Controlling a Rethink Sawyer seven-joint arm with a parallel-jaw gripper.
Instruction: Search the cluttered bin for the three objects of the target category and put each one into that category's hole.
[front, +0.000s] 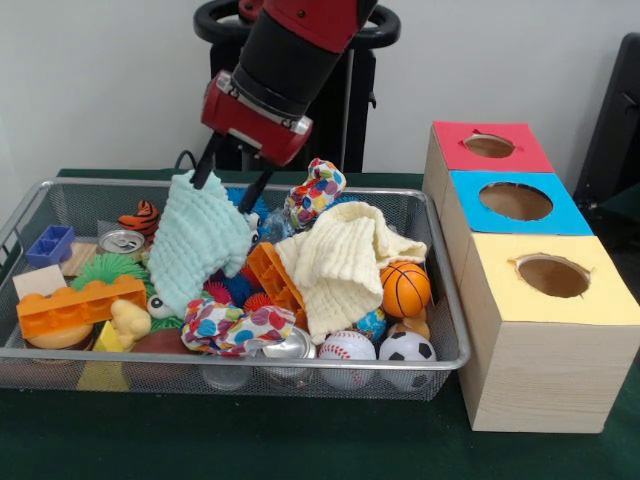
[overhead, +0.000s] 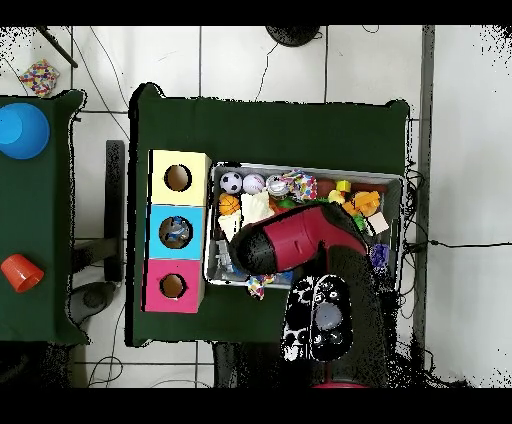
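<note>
Front view: gripper is open at the pale green cloth, lying on the pile in the bin's left half.

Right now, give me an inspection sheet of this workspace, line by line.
Surface: green table cloth.
Job's things: wire mesh bin full; three boxes with holes, red, blue, yellow.
Clutter: cream cloth, basketball, baseball, soccer ball, orange brick, can.
Claw: open at light green cloth, lying on the pile.
Cables: several on the tiled floor.
Surroundings: blue bowl, red cup on side table.
</note>
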